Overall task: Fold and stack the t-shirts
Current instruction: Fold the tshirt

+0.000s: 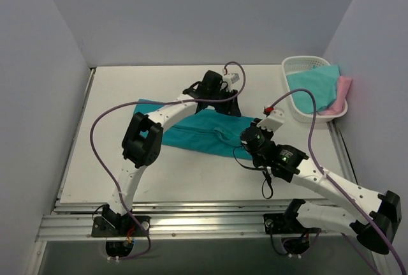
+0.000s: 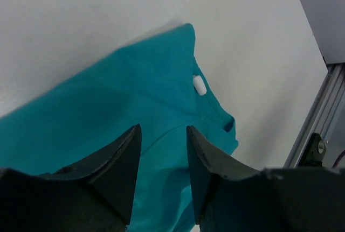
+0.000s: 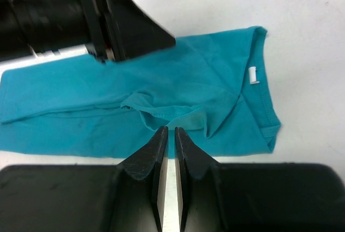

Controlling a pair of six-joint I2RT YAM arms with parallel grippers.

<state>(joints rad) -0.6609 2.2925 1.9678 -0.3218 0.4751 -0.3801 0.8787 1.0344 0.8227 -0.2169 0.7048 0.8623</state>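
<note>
Fingers of the left gripper (image 1: 217,99) stood partly apart, with a plain gap between them and nothing caught there. The left arm reached out from its base across the white table (image 1: 102,160), and its gripper hung over the far edge of the teal shirt (image 1: 197,136). In the left wrist view the left gripper (image 2: 161,129) pointed down at the teal shirt (image 2: 135,97), and cloth showed through the gap. A small white tag (image 2: 199,85) sat by the collar, just beyond the fingertips.

The teal shirt lay in the middle of the table as a long folded band, running from left to right. Its near side was rumpled into a raised crease.

The right gripper (image 1: 248,136) met the shirt at that near side, right of the middle. In the right wrist view the right gripper (image 3: 170,131) was closed to a thin slit, its tips at the crease in the teal shirt (image 3: 81,108). Whether cloth was pinched between them could not be told. The tag (image 3: 253,74) showed at the shirt's right end.

At the far right corner stood a white basket (image 1: 299,61), well apart from the teal shirt. An aqua shirt (image 1: 313,83) lay in it, draped over the rim, with a pink shirt (image 1: 343,90) just beside it on the right.
</note>
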